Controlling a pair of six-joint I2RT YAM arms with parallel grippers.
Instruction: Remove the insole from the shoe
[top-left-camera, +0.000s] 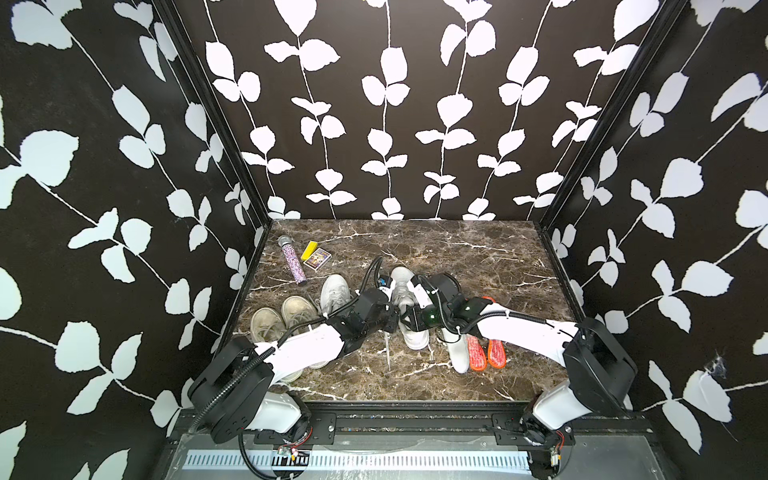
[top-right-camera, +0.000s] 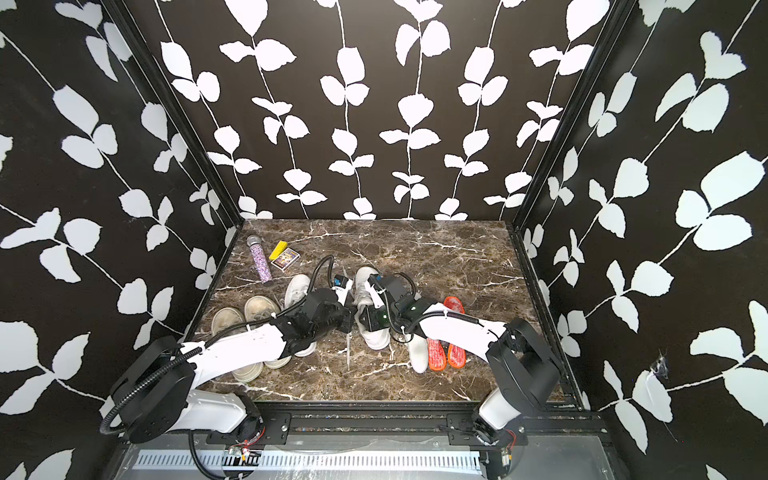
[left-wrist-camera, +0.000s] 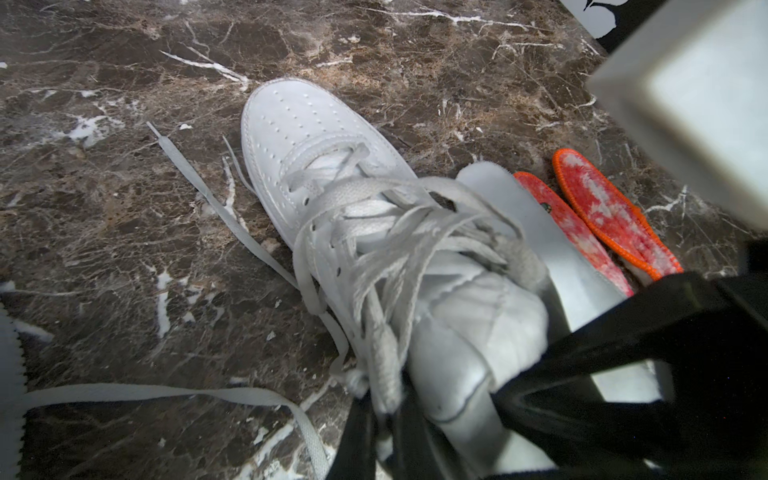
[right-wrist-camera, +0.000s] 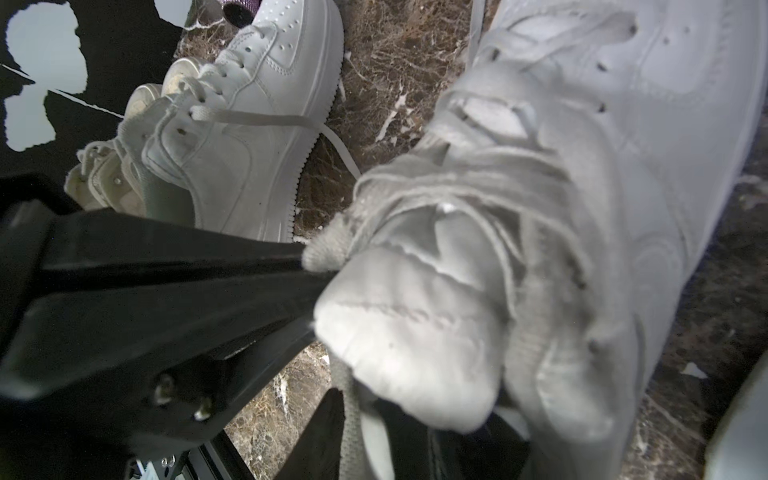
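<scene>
We see the shoe, a white high-top, standing near the middle of the bench with its toe pointing to the far side. Both arms meet over its near end.

The left hand is closed tight and pinches the laced edge of the shoe beside the tongue. The right hand reaches in from the right at the collar. Its fingers stand a little apart, with a strand of lace running between them. We cannot tell whether it grips anything.

The hands and the tongue hide the shoe's opening, so we cannot see an insole inside. A white insole lies flat on the bench just right of the shoe's heel. Beside it, farther right, lie two orange insoles, side by side. A loose lace end trails over the marble toward the near edge.

To the left stands a second white shoe, and left of that a worn beige pair, partly under the left arm. At the far left lie a glittery purple tube and a small card box.
</scene>
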